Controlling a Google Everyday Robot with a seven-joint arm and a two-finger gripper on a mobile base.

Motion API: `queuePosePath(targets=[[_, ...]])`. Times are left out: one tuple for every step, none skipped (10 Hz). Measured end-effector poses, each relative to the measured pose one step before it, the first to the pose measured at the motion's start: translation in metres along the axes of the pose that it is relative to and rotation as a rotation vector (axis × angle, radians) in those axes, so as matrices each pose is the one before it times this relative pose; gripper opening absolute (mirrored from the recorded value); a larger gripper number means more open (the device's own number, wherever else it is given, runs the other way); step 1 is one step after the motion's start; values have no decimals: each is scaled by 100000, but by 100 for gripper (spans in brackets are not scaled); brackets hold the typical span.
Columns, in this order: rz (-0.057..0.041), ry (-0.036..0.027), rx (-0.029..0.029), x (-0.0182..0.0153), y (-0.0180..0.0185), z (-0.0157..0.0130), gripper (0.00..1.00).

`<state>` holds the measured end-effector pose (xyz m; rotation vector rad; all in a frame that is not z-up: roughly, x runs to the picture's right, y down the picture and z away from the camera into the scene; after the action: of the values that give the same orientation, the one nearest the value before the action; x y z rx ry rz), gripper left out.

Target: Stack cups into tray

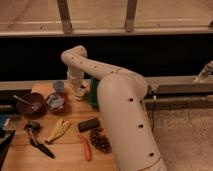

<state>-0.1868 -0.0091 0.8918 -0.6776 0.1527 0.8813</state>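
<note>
We can read no brand, label or writing on anything. The claw (pixel 79 91) hangs over the desk's (pixel 70 155) far edge, around a cream-white cup (pixel 80 92); we cannot tell whether its fingers pinch the cup. Just left stand a pale grey-blue cup (pixel 59 85) and a dark-red bowl (pixel 56 102) holding something shiny. The green tray (pixel 93 92) is mostly hidden behind the white arm (pixel 120 115). Another dark-red bowl (pixel 31 104) sits near the left edge, with a black block (pixel 88 124) and blurred tools toward the near edge.
</note>
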Motion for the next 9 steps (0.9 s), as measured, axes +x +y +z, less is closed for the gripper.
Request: queuePosePath(targets=[[-983,-1171,1092,-172,307,-1109,11],[-1610,-2088,1543,-339,559,-1819,11],[-1218,-2117,2097,-280,319,-2040,11],[-906,-2592,3504,-304,-10,-2570,11],[43,-1688,2826,-132,-266,-1700,11],[451,-2520,3798,-18,-688,-2224,11],[1392,-2414,4267,321,-1278,-2128,11],[2064,-1734,3295,573,-1667,-1542,11],[2046,-733,2005,583,-1509,-835,11]])
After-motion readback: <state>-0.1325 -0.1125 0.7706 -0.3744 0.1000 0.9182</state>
